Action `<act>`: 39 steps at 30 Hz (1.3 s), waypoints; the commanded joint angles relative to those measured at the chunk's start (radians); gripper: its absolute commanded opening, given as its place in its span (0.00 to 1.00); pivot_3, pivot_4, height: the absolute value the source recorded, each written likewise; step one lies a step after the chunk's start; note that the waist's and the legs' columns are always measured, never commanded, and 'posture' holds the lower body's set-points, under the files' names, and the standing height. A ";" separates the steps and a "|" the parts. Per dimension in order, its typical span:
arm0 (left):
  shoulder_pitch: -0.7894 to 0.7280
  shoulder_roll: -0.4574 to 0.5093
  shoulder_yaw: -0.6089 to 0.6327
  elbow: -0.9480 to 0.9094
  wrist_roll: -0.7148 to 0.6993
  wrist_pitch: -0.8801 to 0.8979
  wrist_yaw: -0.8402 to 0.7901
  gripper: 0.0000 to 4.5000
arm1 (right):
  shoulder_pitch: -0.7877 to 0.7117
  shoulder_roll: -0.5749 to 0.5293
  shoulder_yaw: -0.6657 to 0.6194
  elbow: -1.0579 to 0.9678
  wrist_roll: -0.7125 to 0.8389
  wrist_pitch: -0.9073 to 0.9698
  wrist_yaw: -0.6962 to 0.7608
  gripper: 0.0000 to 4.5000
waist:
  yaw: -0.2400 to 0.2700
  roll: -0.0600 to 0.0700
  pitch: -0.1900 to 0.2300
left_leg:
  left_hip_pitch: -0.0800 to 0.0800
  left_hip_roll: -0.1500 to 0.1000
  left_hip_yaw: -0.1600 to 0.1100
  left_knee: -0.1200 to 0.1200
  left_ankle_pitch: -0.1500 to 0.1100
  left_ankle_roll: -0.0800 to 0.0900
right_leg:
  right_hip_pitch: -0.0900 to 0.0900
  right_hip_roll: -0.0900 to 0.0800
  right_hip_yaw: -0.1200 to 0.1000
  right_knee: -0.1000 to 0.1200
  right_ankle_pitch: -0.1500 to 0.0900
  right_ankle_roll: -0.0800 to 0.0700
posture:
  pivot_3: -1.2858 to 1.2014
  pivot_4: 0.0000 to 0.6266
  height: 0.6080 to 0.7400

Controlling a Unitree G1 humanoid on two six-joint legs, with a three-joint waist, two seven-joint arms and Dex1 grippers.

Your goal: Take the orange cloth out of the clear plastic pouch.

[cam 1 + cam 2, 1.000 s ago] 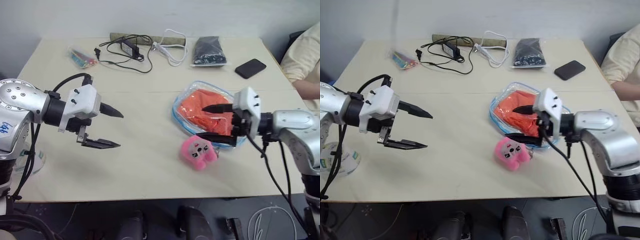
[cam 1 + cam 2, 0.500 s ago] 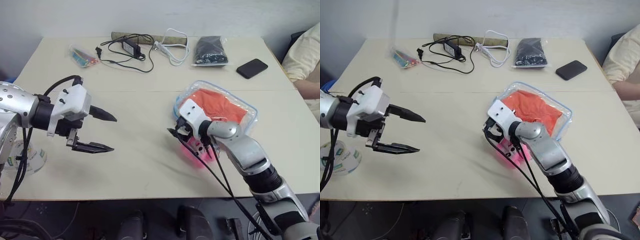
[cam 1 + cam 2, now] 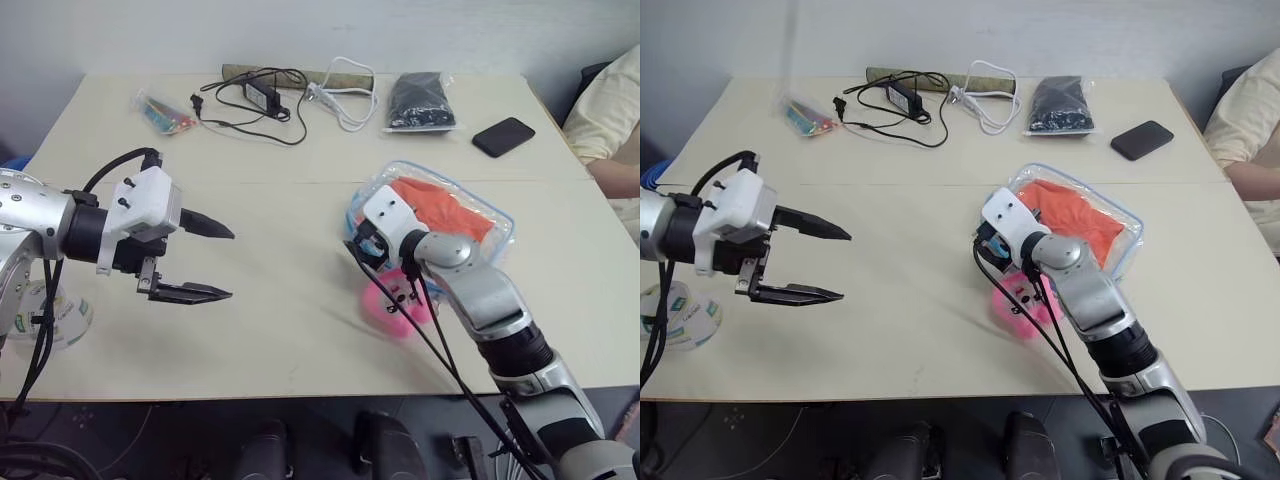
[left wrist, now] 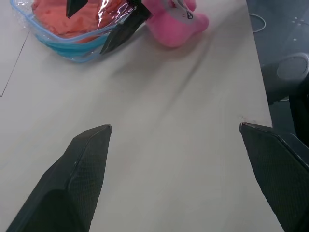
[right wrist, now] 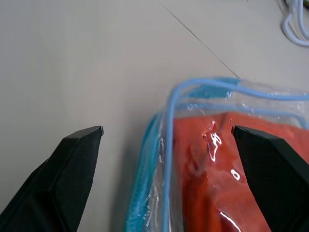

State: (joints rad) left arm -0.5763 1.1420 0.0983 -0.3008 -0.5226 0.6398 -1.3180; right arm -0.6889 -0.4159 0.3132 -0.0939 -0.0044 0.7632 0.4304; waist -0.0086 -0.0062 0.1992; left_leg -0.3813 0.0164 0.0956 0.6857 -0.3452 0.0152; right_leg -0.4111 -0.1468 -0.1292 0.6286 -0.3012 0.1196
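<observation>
The right gripper [image 5: 166, 133] hangs with its two black fingers spread wide, holding nothing, at the near-left corner of the clear plastic pouch [image 3: 1127, 224]. Its light-blue edging runs straight ahead between the fingertips. The orange cloth [image 3: 1080, 221] lies inside the pouch, ahead of this gripper and toward its right finger. One pink plush toy [image 3: 1021, 302] sits just behind the gripper, half hidden under the forearm.

The left gripper [image 3: 218, 262] stands well apart to the left, fingers also wide open and empty, above bare table [image 3: 280, 330] (the broadest free stretch lies between the two grippers, reaching to the table's near edge).

Beyond the pouch, toward the far edge: one black phone [image 3: 502, 137], one clear bag of black items [image 3: 420, 102], one white cable [image 3: 345, 98], one black charger with cord [image 3: 252, 98], one small packet of coloured pieces [image 3: 165, 113]. A person's sleeve [image 3: 610, 110] shows at the right edge.
</observation>
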 commanded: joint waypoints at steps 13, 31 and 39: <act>-0.019 0.006 0.019 -0.011 -0.013 -0.008 0.015 1.00 | 0.053 -0.004 0.002 0.020 -0.021 -0.144 0.097 0.07 | -0.018 0.000 0.000 | 0.000 0.000 -0.001 0.000 0.000 0.000 | 0.000 0.000 0.000 0.000 0.000 0.000 | 0.52 0.24 1.00; 0.100 0.056 0.139 -0.135 -0.129 0.097 0.016 1.00 | -0.067 0.063 0.147 0.024 0.181 -0.252 0.623 0.01 | -0.022 0.000 0.000 | 0.000 0.001 -0.002 0.000 0.000 0.000 | 0.000 0.001 0.001 0.000 0.000 0.000 | 0.52 0.24 1.00; 0.275 0.125 0.307 -0.226 -0.200 0.173 -0.010 1.00 | -0.116 0.143 0.271 0.222 0.080 -0.429 0.683 0.01 | -0.022 -0.001 0.000 | 0.000 0.001 -0.002 0.002 0.000 0.000 | 0.000 0.001 0.001 0.000 0.000 0.000 | 0.52 0.24 1.00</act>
State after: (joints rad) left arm -0.3155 1.2434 0.3429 -0.5049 -0.7054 0.8019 -1.3144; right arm -0.7898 -0.2861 0.5762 0.1130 0.0953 0.3715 1.1147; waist -0.0307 -0.0068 0.1988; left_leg -0.3813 0.0175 0.0936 0.6873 -0.3451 0.0149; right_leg -0.4110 -0.1459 -0.1286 0.6294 -0.3012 0.1196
